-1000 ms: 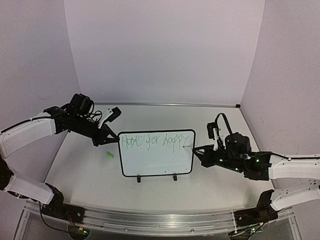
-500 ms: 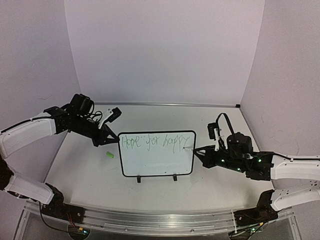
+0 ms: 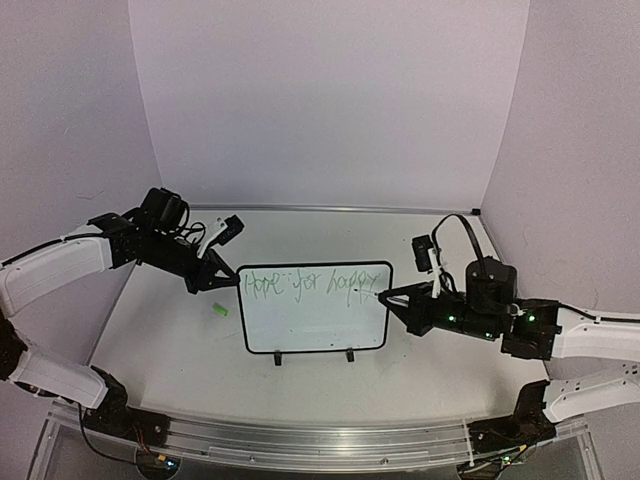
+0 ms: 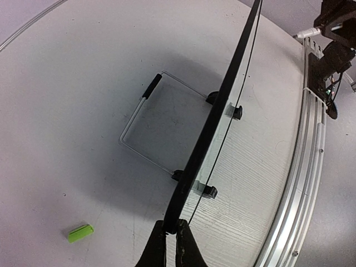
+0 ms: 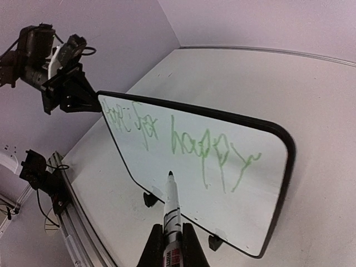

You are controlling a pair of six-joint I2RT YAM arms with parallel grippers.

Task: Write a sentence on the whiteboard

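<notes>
**Board at risk of swinging under the pen**

The whiteboard (image 3: pixel 312 325) is standing upright on its two feet at mid-bench. The left tool (image 4: pixel 171 245) is pinching its left edge, closed tight on the rim. The right tool (image 5: pixel 171 245) is clamping a marker (image 5: pixel 172 207), whose tip is hanging by the board's face below "happy"; contact cannot be told. The sentence (image 3: pixel 305 283) is filling only the top line. Pressing hard here, well apart from the pinch, is likely to be twisting the board, skating its feet and smearing the green strokes.
</notes>
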